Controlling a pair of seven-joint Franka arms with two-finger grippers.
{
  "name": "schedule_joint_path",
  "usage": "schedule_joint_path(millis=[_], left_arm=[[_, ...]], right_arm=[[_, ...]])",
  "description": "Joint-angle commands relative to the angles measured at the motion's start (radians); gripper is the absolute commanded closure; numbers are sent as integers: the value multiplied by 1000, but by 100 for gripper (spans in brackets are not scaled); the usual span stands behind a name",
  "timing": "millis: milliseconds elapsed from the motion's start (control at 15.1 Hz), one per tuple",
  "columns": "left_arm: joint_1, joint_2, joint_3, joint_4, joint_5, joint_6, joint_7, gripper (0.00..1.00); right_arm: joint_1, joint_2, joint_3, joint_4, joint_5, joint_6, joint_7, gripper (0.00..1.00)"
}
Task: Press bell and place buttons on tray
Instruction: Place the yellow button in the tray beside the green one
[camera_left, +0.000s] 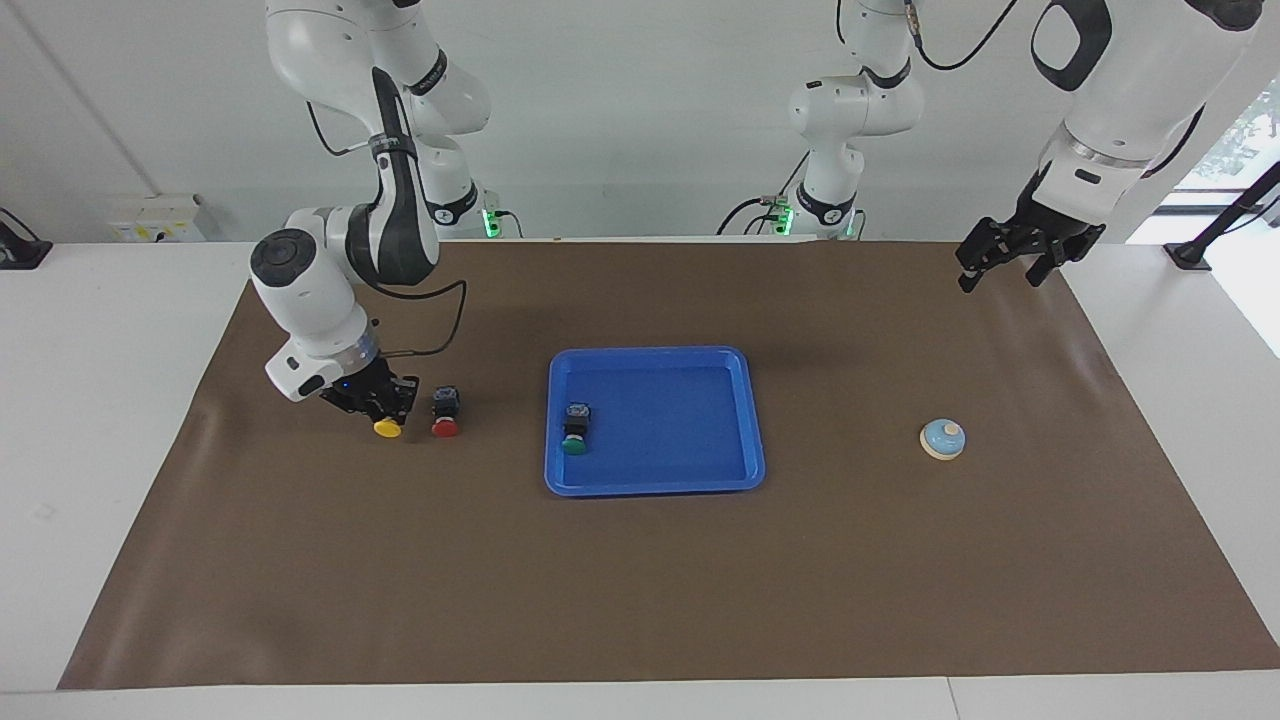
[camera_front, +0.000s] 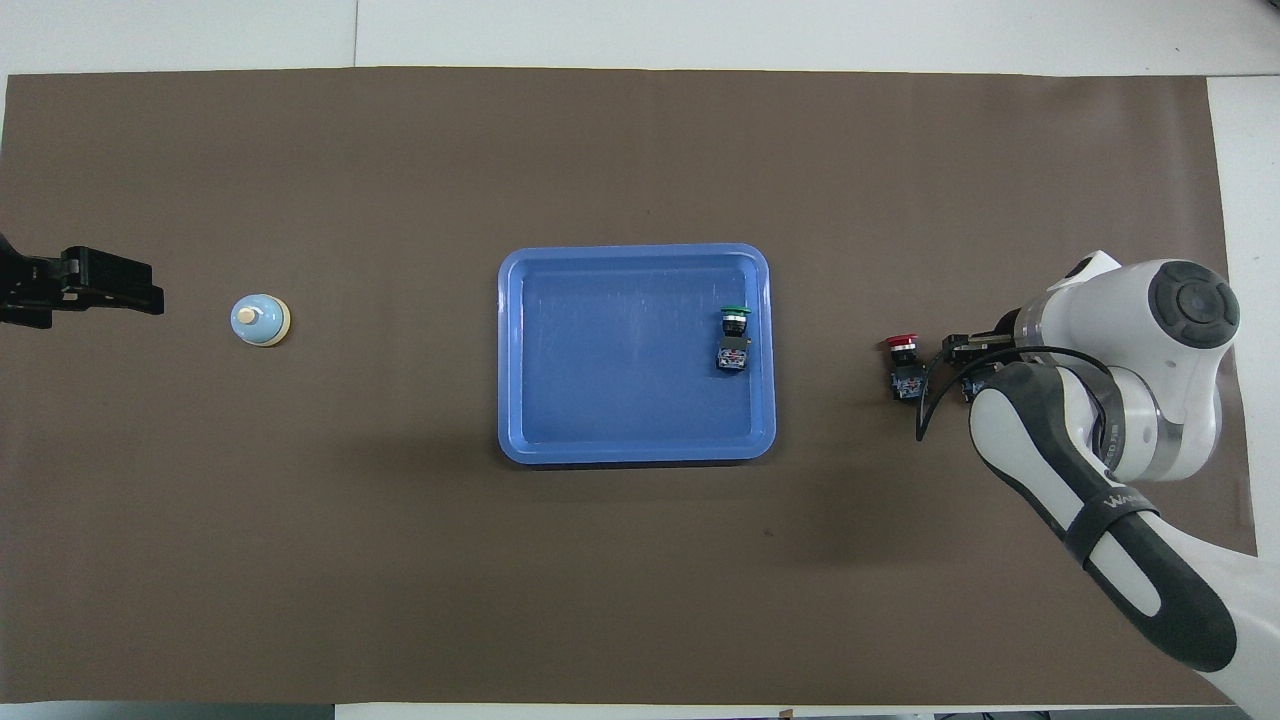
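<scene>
My right gripper (camera_left: 385, 410) is shut on the yellow button (camera_left: 387, 428), low over the mat at the right arm's end of the table. In the overhead view my right gripper (camera_front: 962, 352) hides that button. The red button (camera_left: 445, 412) lies on its side just beside it, toward the tray; it also shows in the overhead view (camera_front: 903, 365). The green button (camera_left: 575, 428) lies in the blue tray (camera_left: 655, 352), near its rim toward the right arm's end. The light-blue bell (camera_left: 943, 439) stands toward the left arm's end. My left gripper (camera_left: 1005, 262) waits open, raised there.
The brown mat (camera_left: 640, 600) covers the table. In the overhead view the tray (camera_front: 635, 250) sits mid-table, with the green button (camera_front: 734, 338) in it, and the bell (camera_front: 260, 320) stands close to my left gripper (camera_front: 110, 280).
</scene>
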Motion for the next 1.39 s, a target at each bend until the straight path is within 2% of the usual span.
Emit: schedule_joint_path(millis=[0,265,464,795,862,928,994,1193,1326], left_arm=[[0,-5,1,18,11,-25,0,0],[3,-8,1,11,11,-25,-2,0],[3,-9,-1,11,11,-26,-2,0],[3,-9,-1,11,11,-26,-2,0],[3,-9,-1,11,11,-26,-2,0],[3,-9,-1,11,11,-26,-2,0],[3,-9,-1,11,11,-25,-2,0],[3,-9,-1,11,11,-26,-2,0],[3,-9,-1,11,11,-26,-2,0]], right_arm=[[112,55,16,147,47,-73,193,100],[307,115,16,233,55,-44,465,100],[423,196,16,278,55,8,611,100],[494,282,14,264,53,118,646,100],[500,288,14,261,50,129,658,95],[500,288,14,259,47,128,657,43],[500,287,14,261,41,113,658,0],[482,274,8,304,29,25,646,0],[419,216,3,285,27,-27,535,0]])
